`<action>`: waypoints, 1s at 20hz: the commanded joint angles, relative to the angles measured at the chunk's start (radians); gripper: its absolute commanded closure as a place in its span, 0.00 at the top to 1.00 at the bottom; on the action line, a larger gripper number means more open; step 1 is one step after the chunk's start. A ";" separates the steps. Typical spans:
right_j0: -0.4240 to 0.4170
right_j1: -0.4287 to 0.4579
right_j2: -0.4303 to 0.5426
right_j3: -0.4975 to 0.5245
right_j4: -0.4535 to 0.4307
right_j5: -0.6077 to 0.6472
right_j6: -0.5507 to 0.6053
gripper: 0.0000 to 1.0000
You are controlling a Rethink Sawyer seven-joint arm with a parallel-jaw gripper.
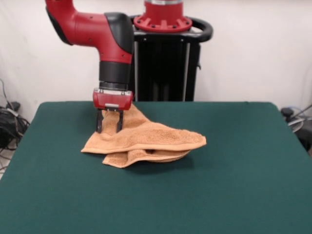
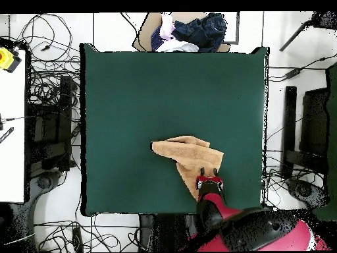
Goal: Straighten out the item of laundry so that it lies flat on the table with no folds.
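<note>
The orange-tan towel (image 1: pixel 146 139) lies crumpled on the green table (image 1: pixel 234 161), folded over itself with a lower layer sticking out at the front. Its far left part rises in a peak toward my gripper (image 1: pixel 109 127). The gripper is lowered onto that raised part. Its two dark fingers (image 1: pixel 99 124) stand apart, with towel fabric showing between them. In the overhead view the towel (image 2: pixel 191 153) lies right of the table's (image 2: pixel 131 99) centre, and the gripper (image 2: pixel 208 179) is at its lower right corner. The stripe band and loop tag do not show.
The robot's black pedestal (image 1: pixel 165 63) stands behind the table's far edge. A box with a pile of clothes (image 2: pixel 187 29) sits beyond the opposite edge. Cables (image 2: pixel 46 85) and equipment lie on the floor at both sides.
</note>
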 commanded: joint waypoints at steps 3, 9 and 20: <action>0.036 0.058 0.016 -0.097 0.054 0.094 0.147 1.00; 0.043 0.029 0.033 -0.090 0.048 0.132 0.149 1.00; 0.047 0.016 0.025 -0.072 0.048 0.133 0.150 1.00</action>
